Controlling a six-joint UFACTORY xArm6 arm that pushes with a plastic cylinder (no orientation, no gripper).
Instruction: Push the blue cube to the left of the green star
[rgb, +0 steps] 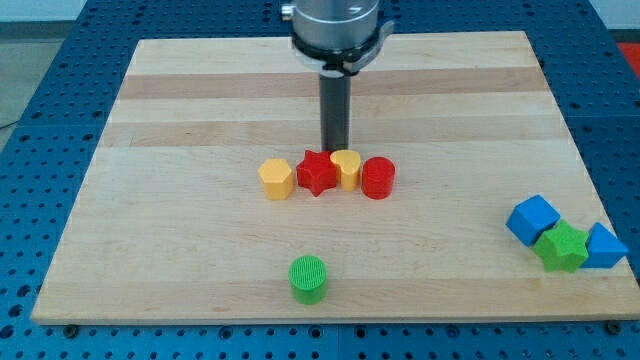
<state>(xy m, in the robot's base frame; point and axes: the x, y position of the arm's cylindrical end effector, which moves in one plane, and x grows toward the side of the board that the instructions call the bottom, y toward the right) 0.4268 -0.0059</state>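
Observation:
The blue cube (532, 219) sits at the view's lower right, touching the upper left side of the green star (562, 247). A second blue block (606, 247), triangular, lies against the star's right side. My tip (335, 149) is near the board's middle, just above a row of blocks, right behind the red star (317, 172) and the yellow heart (347, 168). The tip is far to the left of the blue cube and the green star.
The row at the middle holds a yellow hexagon (276, 179), the red star, the yellow heart and a red cylinder (378, 177). A green cylinder (308, 278) stands near the board's bottom edge. The wooden board (180, 120) lies on a blue perforated table.

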